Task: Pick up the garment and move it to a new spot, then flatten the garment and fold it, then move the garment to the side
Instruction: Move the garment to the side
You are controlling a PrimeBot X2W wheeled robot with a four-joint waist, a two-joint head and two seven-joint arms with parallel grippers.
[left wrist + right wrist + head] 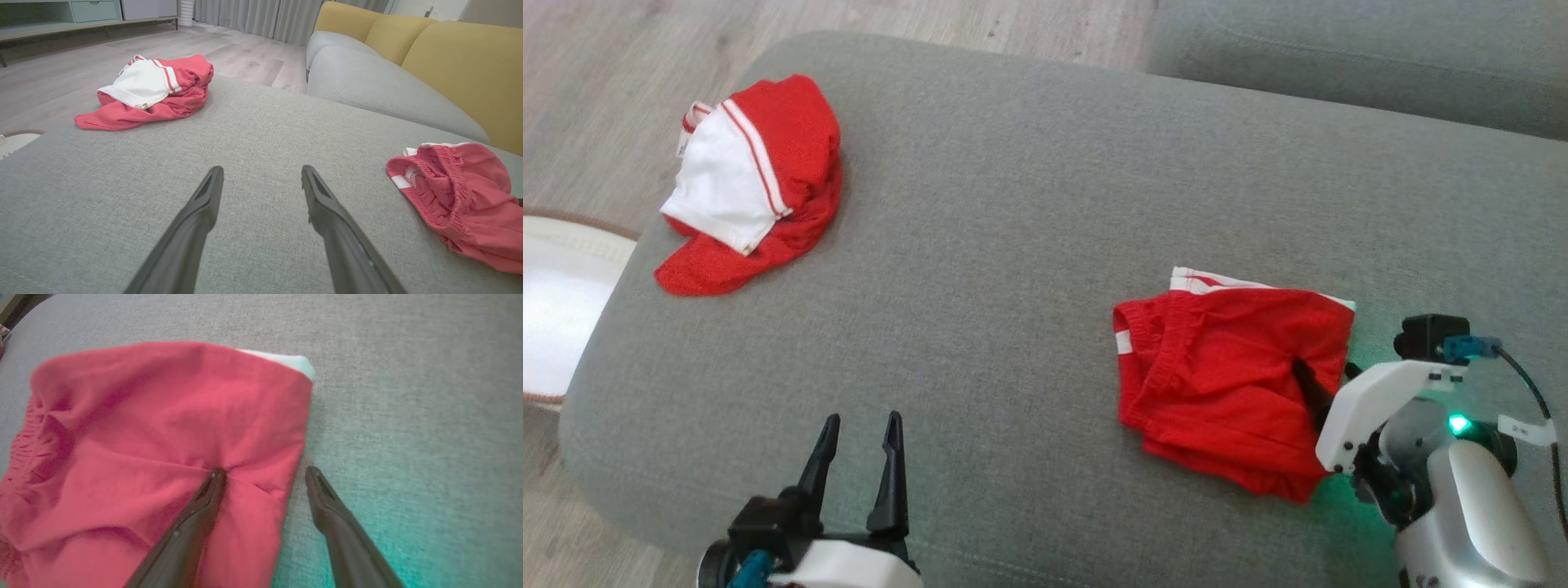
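- Nearby, right gripper (pixel 265 473) stood spread, one finger touching the folded red shorts (pixel 1233 376) at four o'clock.
- Left gripper (pixel 859 429) gaped empty at seven o'clock.

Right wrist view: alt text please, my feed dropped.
The right gripper, jaws open, straddles the edge of a folded red garment: one tip on the puckered cloth, the other over the grey cushion. White trim peeks from the garment's far corner.

Head camera looks down; wrist cameras sit close (sharing red shorts (pixel 1233 371)).
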